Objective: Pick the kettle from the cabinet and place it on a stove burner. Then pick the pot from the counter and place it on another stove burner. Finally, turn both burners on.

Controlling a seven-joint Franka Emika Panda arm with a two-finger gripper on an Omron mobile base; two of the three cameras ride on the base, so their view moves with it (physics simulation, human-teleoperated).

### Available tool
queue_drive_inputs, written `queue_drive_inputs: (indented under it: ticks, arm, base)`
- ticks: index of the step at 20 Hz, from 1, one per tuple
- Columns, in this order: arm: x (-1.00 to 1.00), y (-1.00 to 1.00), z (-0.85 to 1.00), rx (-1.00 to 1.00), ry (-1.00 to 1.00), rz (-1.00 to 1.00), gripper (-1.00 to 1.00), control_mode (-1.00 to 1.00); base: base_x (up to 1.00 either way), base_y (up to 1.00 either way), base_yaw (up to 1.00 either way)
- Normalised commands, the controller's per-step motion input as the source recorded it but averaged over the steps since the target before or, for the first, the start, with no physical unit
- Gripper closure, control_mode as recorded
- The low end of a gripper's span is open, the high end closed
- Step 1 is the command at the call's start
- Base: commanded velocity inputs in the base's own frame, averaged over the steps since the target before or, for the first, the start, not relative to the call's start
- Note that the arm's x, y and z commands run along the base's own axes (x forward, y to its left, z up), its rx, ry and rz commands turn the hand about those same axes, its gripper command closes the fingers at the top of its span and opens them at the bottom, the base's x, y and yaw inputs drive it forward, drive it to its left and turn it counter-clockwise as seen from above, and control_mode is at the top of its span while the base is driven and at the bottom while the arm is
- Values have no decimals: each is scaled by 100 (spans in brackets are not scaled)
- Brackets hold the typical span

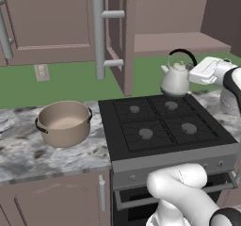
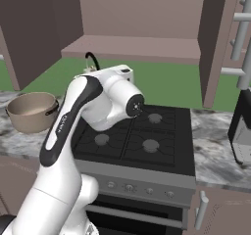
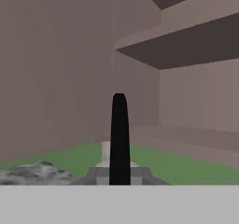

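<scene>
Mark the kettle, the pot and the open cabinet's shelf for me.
kettle (image 1: 175, 80), left base view, on its rounded silver body.
pot (image 1: 64, 124), left base view, on its pale inside.
cabinet (image 1: 181, 43), left base view, on its bare shelf.

The arm is glossy white, built of thick rounded tube segments that swell into bulbous joints. A black band curves along the side of its upper link, with faint grey lettering beside it, and one round joint cap carries a small dark centre. The gripper has a boxy white body.
</scene>
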Motion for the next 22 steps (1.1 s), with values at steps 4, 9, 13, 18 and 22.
queue_drive_inputs:
  ticks: [4, 9, 13, 18, 22]
  arm:
    - [0, 19, -28, 0, 0, 7, 100, -100]
    - [0, 7, -24, 0, 0, 4, 100, -100]
    - [10, 0, -17, -1, 0, 0, 100, -100]
    - [26, 3, -21, -1, 0, 0, 100, -100]
    - [28, 3, -26, 0, 0, 0, 100, -100]
  base:
    - [0, 0, 0]
    - [0, 0, 0]
    - [0, 0, 0]
    - [0, 0, 0]
    - [0, 0, 0]
